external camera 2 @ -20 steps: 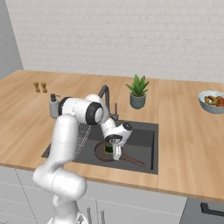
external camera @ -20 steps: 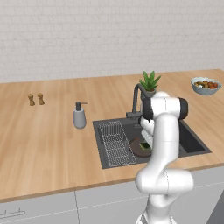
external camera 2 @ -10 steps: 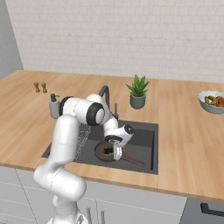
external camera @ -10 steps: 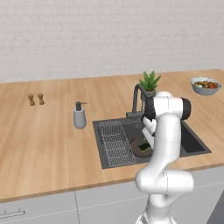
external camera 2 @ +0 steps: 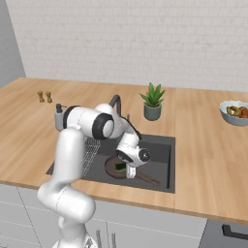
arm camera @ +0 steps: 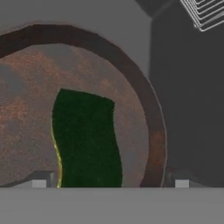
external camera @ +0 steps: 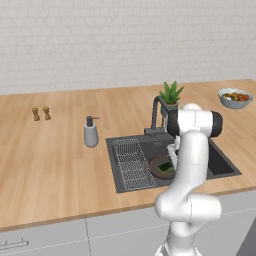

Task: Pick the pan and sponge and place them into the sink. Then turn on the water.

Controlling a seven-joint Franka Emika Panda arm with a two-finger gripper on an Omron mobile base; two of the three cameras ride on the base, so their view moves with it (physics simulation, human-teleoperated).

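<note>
Sponge (arm camera: 85,140), dark green, yellowish edge, inside pan (arm camera: 144,96)

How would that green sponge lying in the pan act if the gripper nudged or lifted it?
The sponge looks small and blocky, so probably light and unlikely to roll. Its outline bends slightly, suggesting soft give under a squeeze. Lying flat inside the pan, a nudge would likely slide it to the raised rim.

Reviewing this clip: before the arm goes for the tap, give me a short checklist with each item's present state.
1. Round dark brown frying pan inside the dark grey sink basin: ok.
2. Small green sponge lying in the pan: ok.
3. Gripper jaws apart, sponge not clamped: ok.
4. Gripper lifted clear of the pan: not ok, it hangs low over it.
5. Dark grey tap free to reach: ok.
6. Water running: not ok, no stream shows.
</note>
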